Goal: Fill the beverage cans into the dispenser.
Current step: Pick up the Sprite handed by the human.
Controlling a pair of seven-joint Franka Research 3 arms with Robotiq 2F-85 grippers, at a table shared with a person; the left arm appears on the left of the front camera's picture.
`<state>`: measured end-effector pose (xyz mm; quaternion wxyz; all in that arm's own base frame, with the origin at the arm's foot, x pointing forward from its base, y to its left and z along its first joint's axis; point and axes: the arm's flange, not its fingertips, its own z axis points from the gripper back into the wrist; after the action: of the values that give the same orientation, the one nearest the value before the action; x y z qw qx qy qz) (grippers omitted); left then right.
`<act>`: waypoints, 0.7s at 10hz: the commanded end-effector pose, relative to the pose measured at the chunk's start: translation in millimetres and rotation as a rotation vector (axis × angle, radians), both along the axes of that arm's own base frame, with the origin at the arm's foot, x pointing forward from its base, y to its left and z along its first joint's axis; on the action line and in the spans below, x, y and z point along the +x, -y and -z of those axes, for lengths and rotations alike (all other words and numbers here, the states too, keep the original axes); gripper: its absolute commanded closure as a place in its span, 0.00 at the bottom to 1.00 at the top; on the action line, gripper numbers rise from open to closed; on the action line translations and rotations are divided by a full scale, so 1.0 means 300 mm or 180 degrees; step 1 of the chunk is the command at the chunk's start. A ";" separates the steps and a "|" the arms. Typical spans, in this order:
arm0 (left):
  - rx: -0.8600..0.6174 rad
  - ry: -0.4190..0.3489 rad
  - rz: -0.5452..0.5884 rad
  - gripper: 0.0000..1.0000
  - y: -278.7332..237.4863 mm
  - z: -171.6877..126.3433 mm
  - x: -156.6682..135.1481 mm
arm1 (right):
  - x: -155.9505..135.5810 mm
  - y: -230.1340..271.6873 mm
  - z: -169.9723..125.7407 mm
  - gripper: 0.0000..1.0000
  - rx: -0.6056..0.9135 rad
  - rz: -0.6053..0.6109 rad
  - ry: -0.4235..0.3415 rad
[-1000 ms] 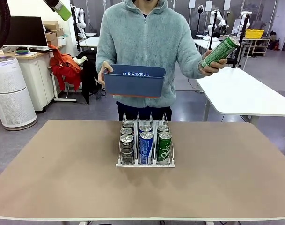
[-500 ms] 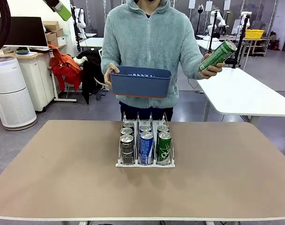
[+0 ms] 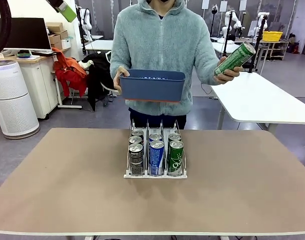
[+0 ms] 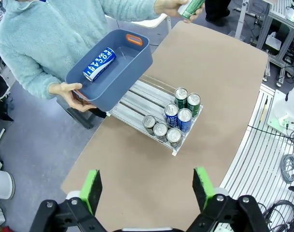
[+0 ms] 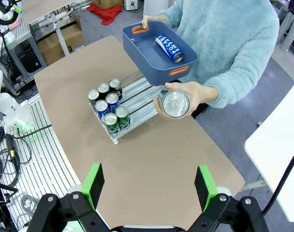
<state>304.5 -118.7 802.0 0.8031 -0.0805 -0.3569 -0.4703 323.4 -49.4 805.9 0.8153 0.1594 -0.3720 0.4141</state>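
Front camera looks across table (image 3: 67, 190); high wrist cameras share dispenser (image 4: 137, 99).

The dispenser (image 3: 156, 174) sits mid-surface (image 3: 62, 195), with cans (image 3: 156, 156) at its front. Behind it, a person (image 3: 162, 45) holds a tub (image 3: 152, 87) containing one can (image 4: 99, 64), and a second can (image 3: 235, 58) to the tub's right.

Nine cans (image 3: 156, 159) (three dark; three blue; three green); one dispenser (image 3: 155, 176); one tub (image 3: 152, 89).
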 end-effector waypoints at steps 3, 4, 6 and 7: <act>-0.0003 -0.0012 -0.0003 0.00 -0.002 0.007 0.001 | 0.000 0.000 0.000 0.00 0.0000 0.0000 0.0000; -0.0003 -0.0012 -0.0003 0.00 -0.002 0.007 0.001 | 0.036 -0.012 0.012 0.00 0.0001 0.0044 -0.0041; -0.0003 -0.0012 -0.0003 0.00 -0.002 0.007 0.001 | 0.118 -0.058 0.037 0.00 -0.0046 -0.0005 -0.0150; -0.0003 -0.0012 -0.0003 0.00 -0.002 0.007 0.001 | 0.164 -0.071 0.046 0.00 -0.0101 -0.0069 -0.0229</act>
<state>304.6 -118.7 801.8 0.8032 -0.0806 -0.3567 -0.4703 358.8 -33.7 787.5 0.8257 0.1627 -0.3426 0.4176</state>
